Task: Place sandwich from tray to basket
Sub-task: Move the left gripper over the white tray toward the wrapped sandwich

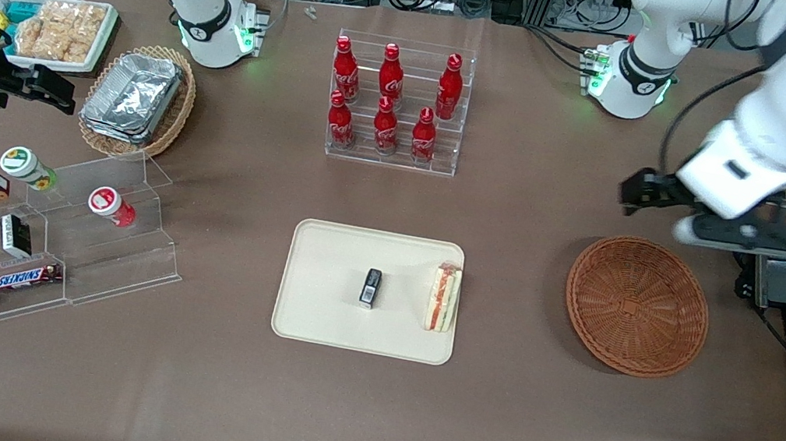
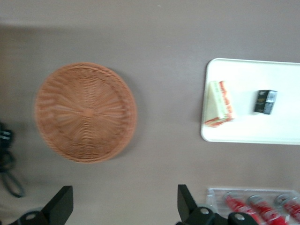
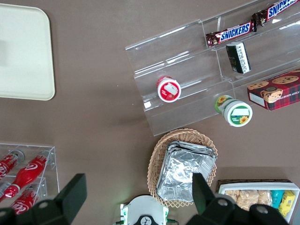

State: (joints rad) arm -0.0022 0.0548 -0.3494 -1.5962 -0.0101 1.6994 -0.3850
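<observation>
Currently the gripper (image 1: 632,192) hangs above the table (image 1: 200,395), jaws spread; nearer the front camera than them sit the basket (image 1: 636,306) and, toward the parked arm's end, the sandwich (image 1: 443,298) on the tray (image 1: 324,281).

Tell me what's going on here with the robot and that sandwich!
The robot is meant to move the sandwich from the tray to the basket. The left arm's gripper is open and holds nothing. It hovers above the table, farther from the front camera than the basket. The sandwich lies on the tray beside a little black box, and the basket is empty.
</observation>
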